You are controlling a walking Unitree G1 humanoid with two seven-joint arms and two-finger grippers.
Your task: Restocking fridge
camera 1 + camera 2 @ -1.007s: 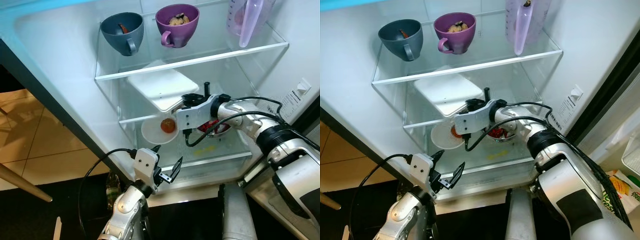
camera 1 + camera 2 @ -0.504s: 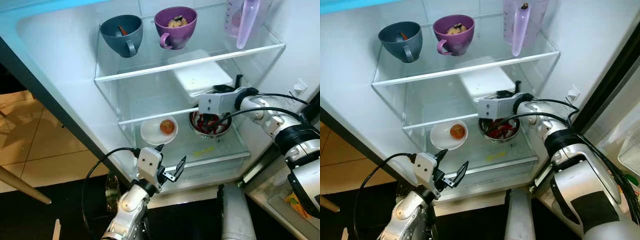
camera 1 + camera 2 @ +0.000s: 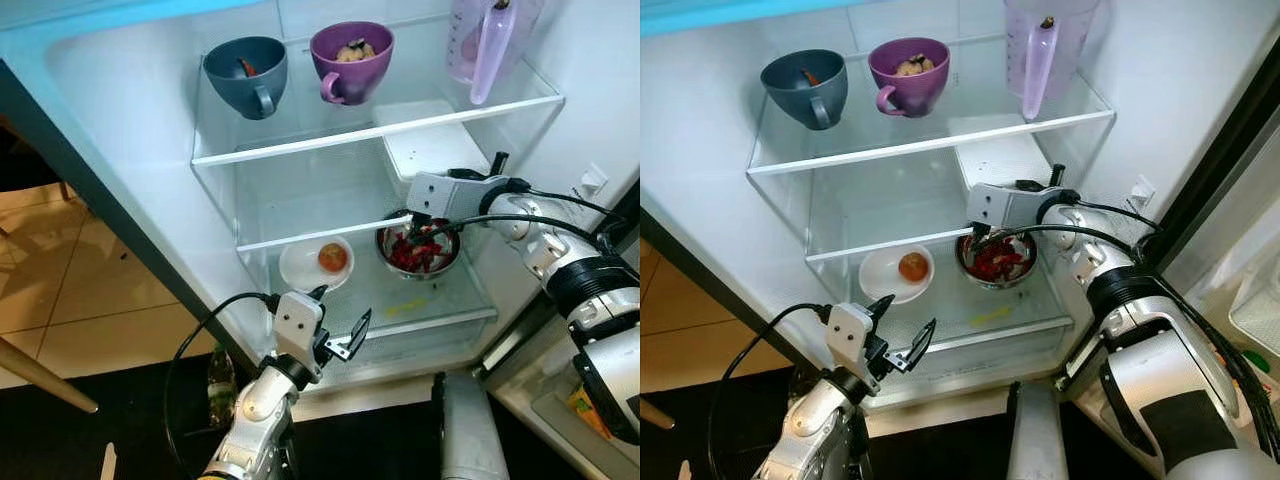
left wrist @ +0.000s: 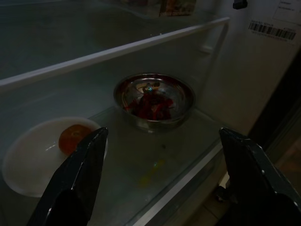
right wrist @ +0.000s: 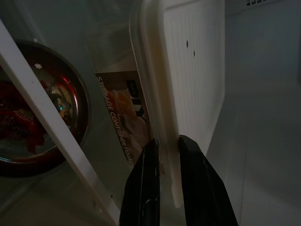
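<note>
A white lidded storage container (image 3: pixel 432 148) lies on the right side of the fridge's middle glass shelf (image 3: pixel 300 235). My right gripper (image 5: pixel 164 142) is shut on the container's near edge (image 5: pixel 162 94), with one finger on each side of the rim. Below it on the bottom shelf stand a steel bowl of red food (image 3: pixel 418 250) and a white plate (image 3: pixel 303 270) holding an orange fruit (image 3: pixel 332 258). My left gripper (image 3: pixel 338 315) hangs open in front of the bottom shelf's edge, holding nothing; its two fingers (image 4: pixel 75 183) frame the bowl (image 4: pixel 154 100).
On the top shelf stand a grey mug (image 3: pixel 245 72), a purple mug (image 3: pixel 350 55) with food in it and a clear pitcher with a lilac handle (image 3: pixel 485 40). The left half of the middle shelf is bare. Tiled floor (image 3: pixel 60 290) lies to the left.
My right gripper has carried the white container from the left of the middle shelf to its right side. The left gripper has stayed put.
</note>
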